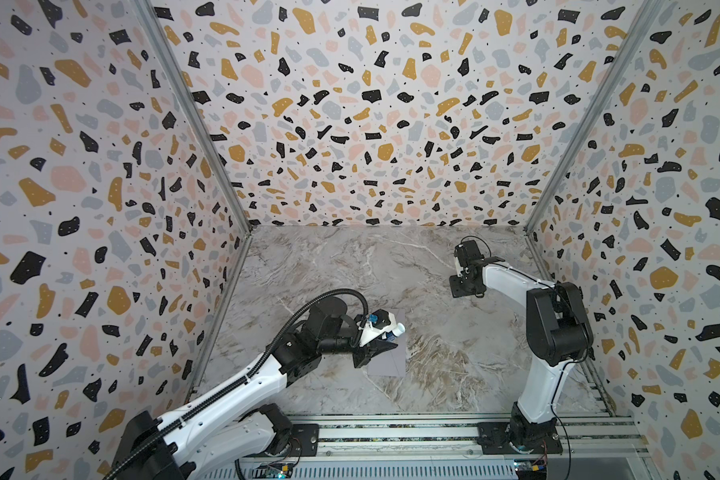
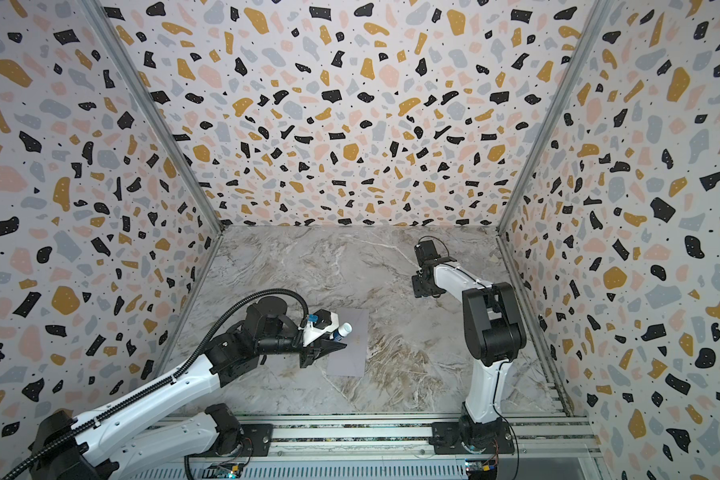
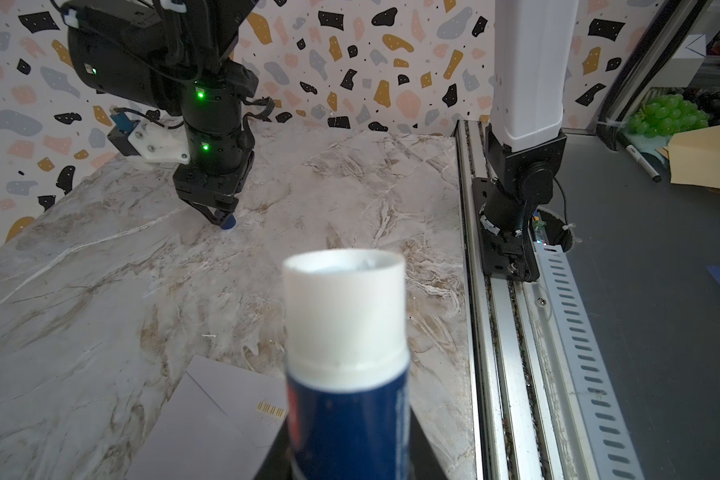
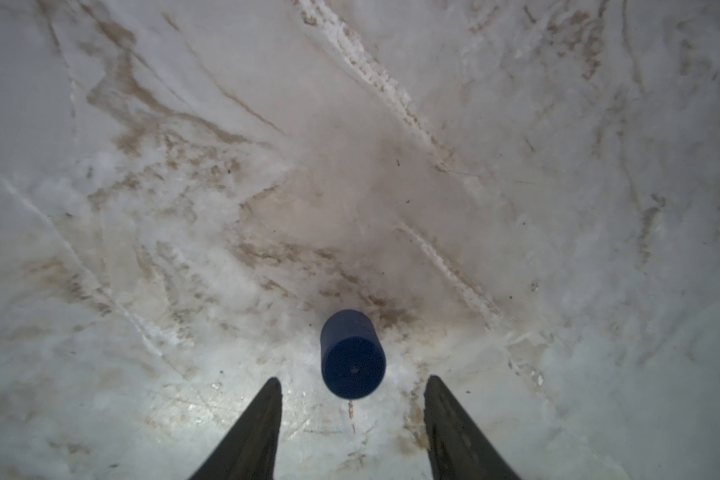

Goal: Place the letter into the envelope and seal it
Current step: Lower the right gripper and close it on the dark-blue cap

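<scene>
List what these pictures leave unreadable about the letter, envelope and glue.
The letter: in no view; whether it is inside the envelope cannot be told.
Envelope's seal: both top views too small; left wrist view cuts it at the edge.
Glue stick: left wrist view, label blurred, base cut off.
Blue cap: both top views, hidden under the right arm.
</scene>
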`<control>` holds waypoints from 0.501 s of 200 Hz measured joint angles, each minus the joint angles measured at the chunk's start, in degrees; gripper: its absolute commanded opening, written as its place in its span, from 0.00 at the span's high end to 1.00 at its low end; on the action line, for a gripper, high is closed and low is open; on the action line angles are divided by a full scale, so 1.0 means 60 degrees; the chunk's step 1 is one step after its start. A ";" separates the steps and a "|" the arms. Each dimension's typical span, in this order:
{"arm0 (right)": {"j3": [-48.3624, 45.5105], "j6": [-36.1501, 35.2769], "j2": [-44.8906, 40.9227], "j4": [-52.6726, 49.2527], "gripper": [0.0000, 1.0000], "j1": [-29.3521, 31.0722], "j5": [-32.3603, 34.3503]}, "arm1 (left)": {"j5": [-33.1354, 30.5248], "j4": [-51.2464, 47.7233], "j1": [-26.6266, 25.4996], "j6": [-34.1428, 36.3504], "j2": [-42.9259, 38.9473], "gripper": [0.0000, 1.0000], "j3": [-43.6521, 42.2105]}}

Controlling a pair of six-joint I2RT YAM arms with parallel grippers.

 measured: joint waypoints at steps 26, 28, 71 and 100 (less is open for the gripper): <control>0.0131 0.0000 0.0073 0.0025 0.53 -0.0018 0.0000 | 0.0000 -0.0044 0.0000 0.0000 0.0022 0.96 0.0000; 0.0146 0.0000 0.0084 0.0033 0.54 -0.0022 0.0000 | 0.0000 -0.0047 0.0000 0.0000 0.0022 0.96 0.0000; 0.0270 0.0000 0.0397 0.0106 0.58 -0.0084 -0.0033 | 0.0004 -0.0051 0.0000 0.0000 0.0069 0.95 0.0000; 0.0280 -0.0011 0.0601 0.0102 0.62 -0.0131 -0.0044 | 0.0007 -0.0051 0.0000 0.0004 0.0160 0.95 0.0000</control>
